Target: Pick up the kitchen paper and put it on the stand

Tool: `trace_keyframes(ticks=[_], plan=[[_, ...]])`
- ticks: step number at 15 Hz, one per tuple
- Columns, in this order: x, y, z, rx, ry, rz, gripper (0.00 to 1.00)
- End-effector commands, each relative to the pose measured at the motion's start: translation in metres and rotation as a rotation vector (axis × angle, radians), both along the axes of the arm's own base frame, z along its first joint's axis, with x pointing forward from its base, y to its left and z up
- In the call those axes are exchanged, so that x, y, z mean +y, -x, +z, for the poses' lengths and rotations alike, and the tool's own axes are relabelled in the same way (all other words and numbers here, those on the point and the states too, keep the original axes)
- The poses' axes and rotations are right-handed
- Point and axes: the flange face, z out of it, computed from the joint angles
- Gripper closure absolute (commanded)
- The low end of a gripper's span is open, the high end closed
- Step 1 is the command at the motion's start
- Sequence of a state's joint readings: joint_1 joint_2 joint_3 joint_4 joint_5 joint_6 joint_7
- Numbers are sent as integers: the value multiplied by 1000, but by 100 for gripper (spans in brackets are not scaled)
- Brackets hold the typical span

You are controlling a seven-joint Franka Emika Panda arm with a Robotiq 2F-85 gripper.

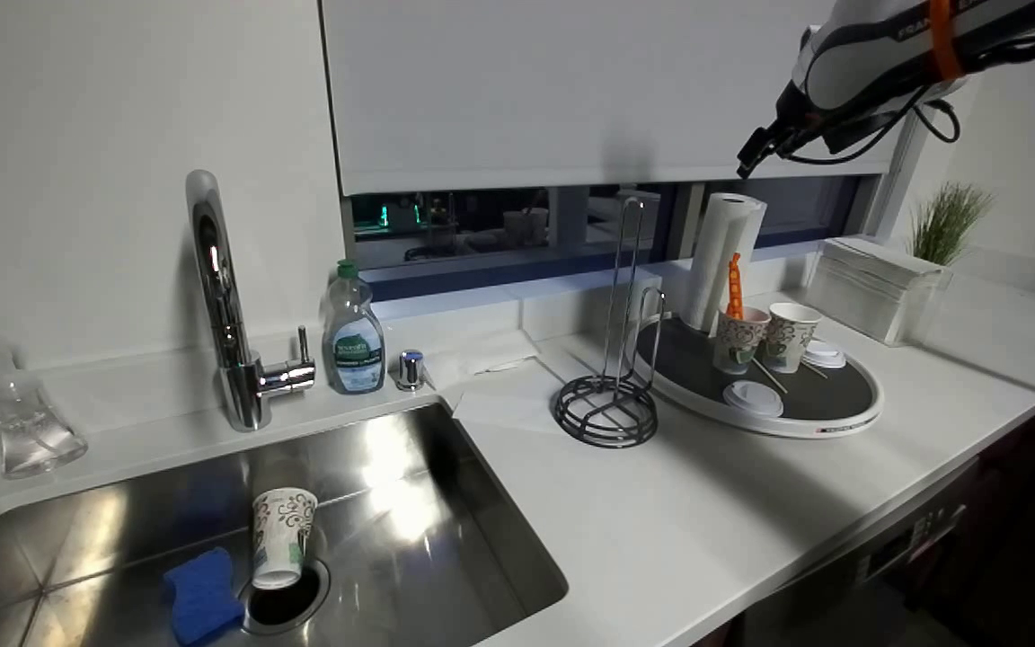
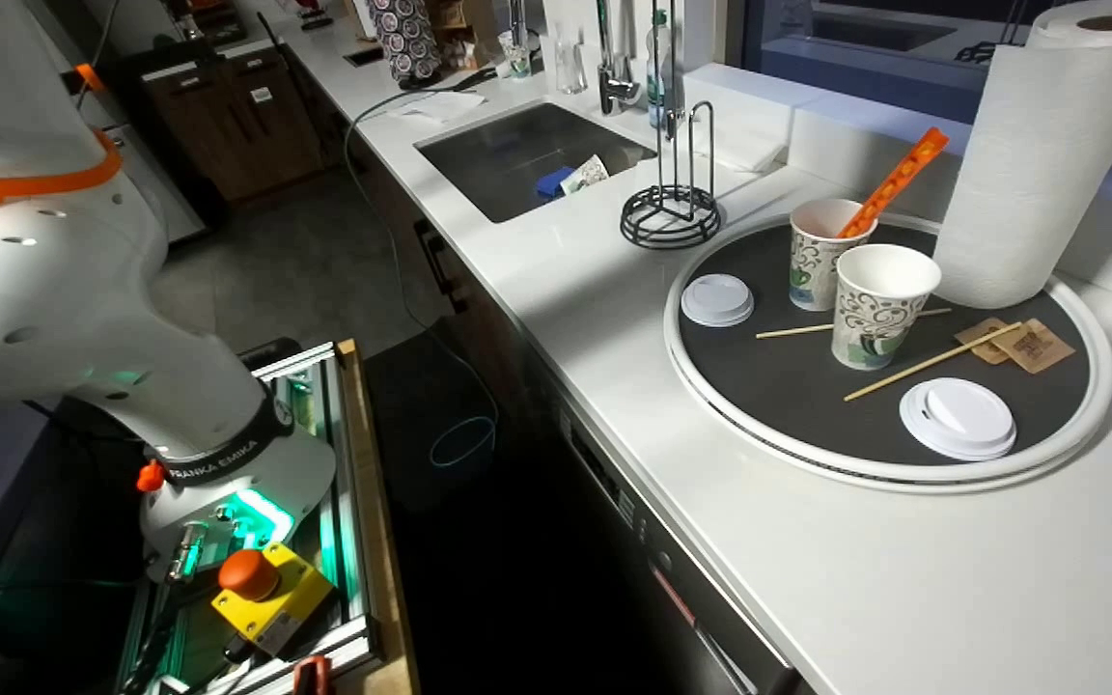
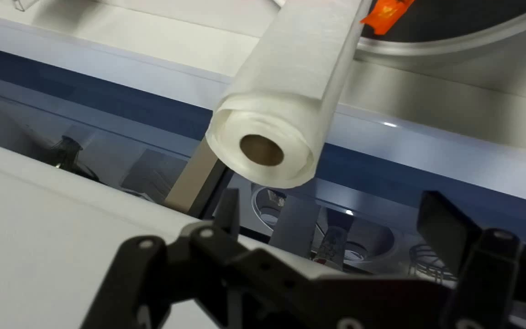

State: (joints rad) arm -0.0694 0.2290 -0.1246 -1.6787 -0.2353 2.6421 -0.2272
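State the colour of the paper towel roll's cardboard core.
Brown; the cardboard core shows best in the wrist view.

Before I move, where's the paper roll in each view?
In an exterior view: roll right of centre, partly behind the orange stick.
In an exterior view: roll upper right, right of the orange stick.
In the wrist view: roll upper middle, left of the orange stick.
Shared landmark: the orange stick.
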Motion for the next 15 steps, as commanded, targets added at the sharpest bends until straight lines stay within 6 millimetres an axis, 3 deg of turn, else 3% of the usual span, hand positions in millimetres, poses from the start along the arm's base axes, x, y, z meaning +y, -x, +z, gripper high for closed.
trace_keyframes(ticks=[1, 8, 10, 15], plan=[[-17, -45, -14, -14, 71, -13, 0], [-18, -99, -58, 13, 50, 0, 0], [-16, -107, -68, 18, 49, 4, 0], [-14, -111, -67, -5, 45, -19, 0]])
